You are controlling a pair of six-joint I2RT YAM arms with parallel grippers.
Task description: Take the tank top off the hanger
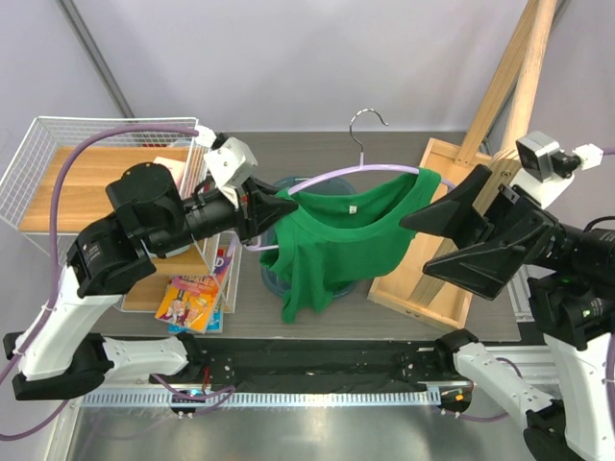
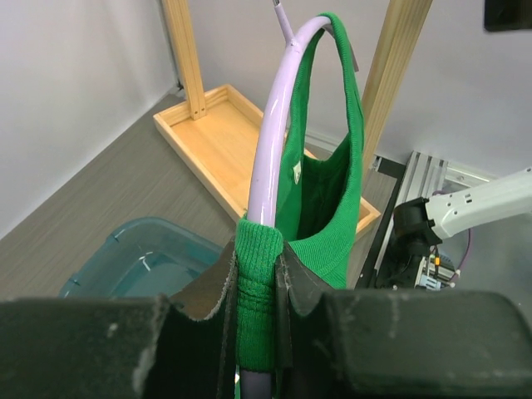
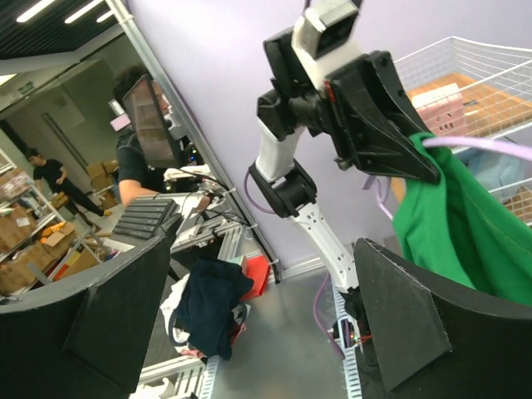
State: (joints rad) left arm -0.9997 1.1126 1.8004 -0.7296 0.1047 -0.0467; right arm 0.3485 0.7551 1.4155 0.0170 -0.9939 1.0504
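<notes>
Green tank top (image 1: 327,245): centre of the overhead view, hanging above the counter (image 1: 298,149) from the hanger (image 1: 332,176).
Hanger: lilac, lifted, metal hook (image 1: 367,123) toward the top edge.
Left pincer (image 1: 274,213): clamped on the hanger's left end.
Left wrist view alone: a green strap wraps that end, pinched between the fingers (image 2: 303,291).
Right pincer (image 1: 415,247): jaws wide, gripping nothing, just beside the top's right edge.
Right wrist view alone: nothing between its fingers; the top shows at the frame's right edge.
</notes>
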